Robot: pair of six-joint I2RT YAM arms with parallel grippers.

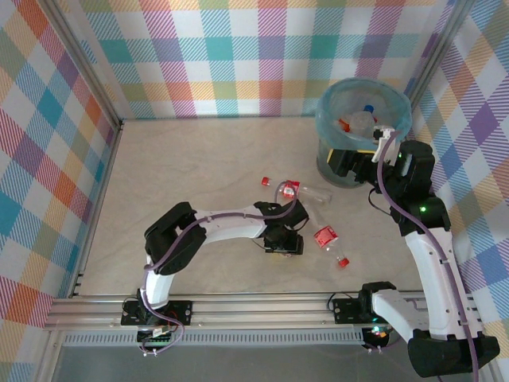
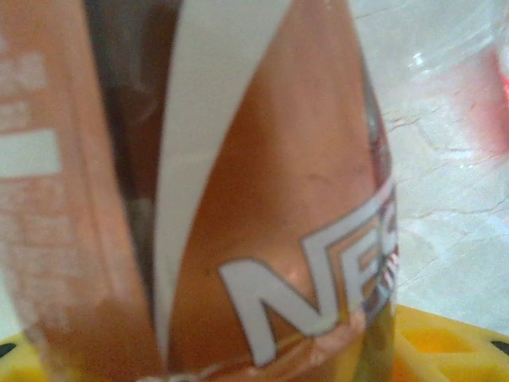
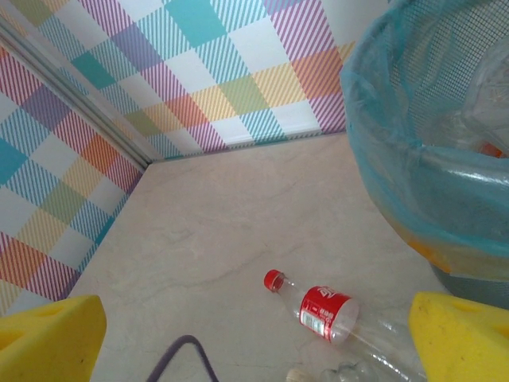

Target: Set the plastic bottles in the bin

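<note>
Several plastic bottles (image 1: 325, 236) lie on the worktop (image 1: 199, 167) near the bin (image 1: 328, 165), others inside it. The left gripper (image 1: 285, 245) pinches a brown bottle (image 2: 278, 199) short of the bin; the right gripper (image 3: 254, 342) hangs spread at the bin's rim.

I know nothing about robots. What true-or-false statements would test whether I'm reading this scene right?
1. The bin already holds bottles. True.
2. The right fingers grip a bottle. False: they stand wide apart and empty.
3. A brown bottle sits between the left fingers. True.
4. No bottles lie on the table. False: several do, such as a red-labelled one.
5. The bin lies on its side. False: it stands upright.
</note>
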